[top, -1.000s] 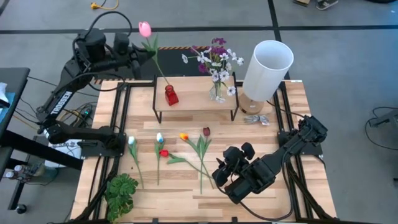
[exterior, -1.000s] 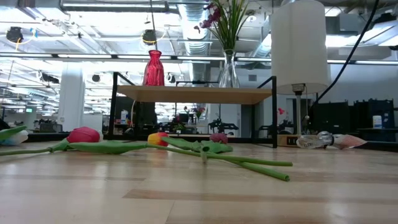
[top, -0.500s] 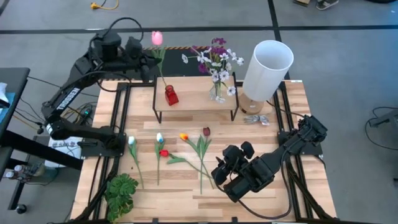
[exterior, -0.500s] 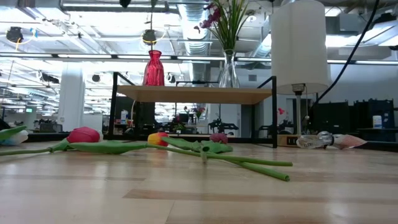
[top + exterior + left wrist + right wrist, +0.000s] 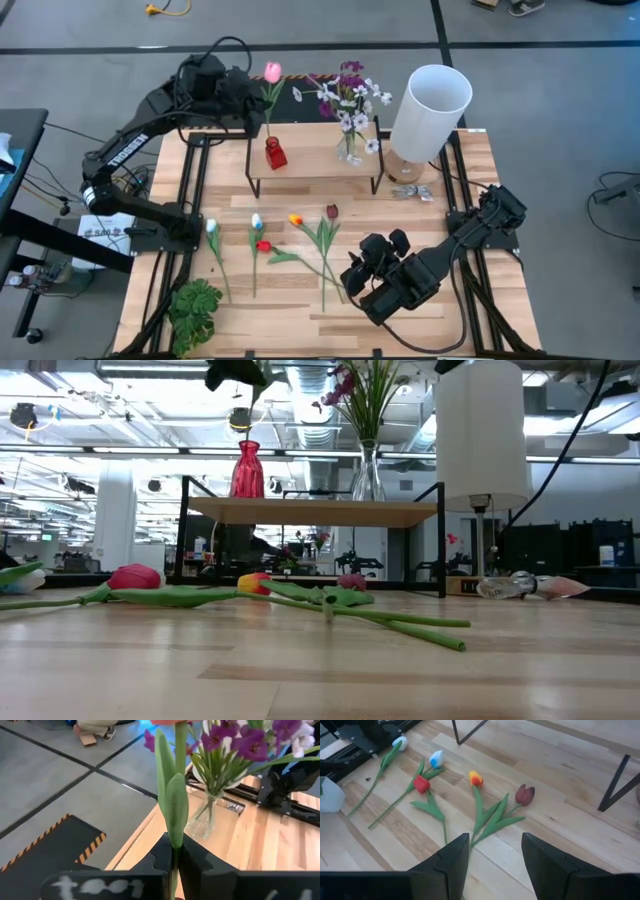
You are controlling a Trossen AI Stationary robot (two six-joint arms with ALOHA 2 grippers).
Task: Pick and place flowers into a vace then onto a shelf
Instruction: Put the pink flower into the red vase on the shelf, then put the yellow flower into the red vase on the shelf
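- L hand (image 5: 250, 100) is up behind the shelf's (image 5: 315, 160) back-left corner, fingers closed on the stem of the pink tulip (image 5: 271, 72); bloom up, stem running down toward the red vase (image 5: 275, 153).
- Left wrist view: stem and leaf (image 5: 176, 800) rise upright out of the clamped fingers (image 5: 197, 865); glass vase w/ the purple and white bunch (image 5: 235, 742) sits just beyond.
- Red vase stands on the shelf's left part; glass vase (image 5: 349, 150) w/ the bunch on its right part, well apart.
- Low view: both vases on the plank, red vase (image 5: 248, 470) left of the glass one (image 5: 368, 472).
- R hand (image 5: 352, 283) hovers well above the surface (image 5: 440, 220), front-right, fingers apart and holding nothing.
- Right wrist view: orange tulip (image 5: 476, 779) and maroon tulip (image 5: 524, 795) lie just ahead of the open fingers (image 5: 452, 860); red tulip (image 5: 421, 784) and two white tulips (image 5: 436, 758) (image 5: 399, 742) farther off.
- All five lie flat on the surface in front of the shelf.
- White lamp (image 5: 430, 110) stands right of the shelf; leafy plant (image 5: 195, 310) at front-left corner.
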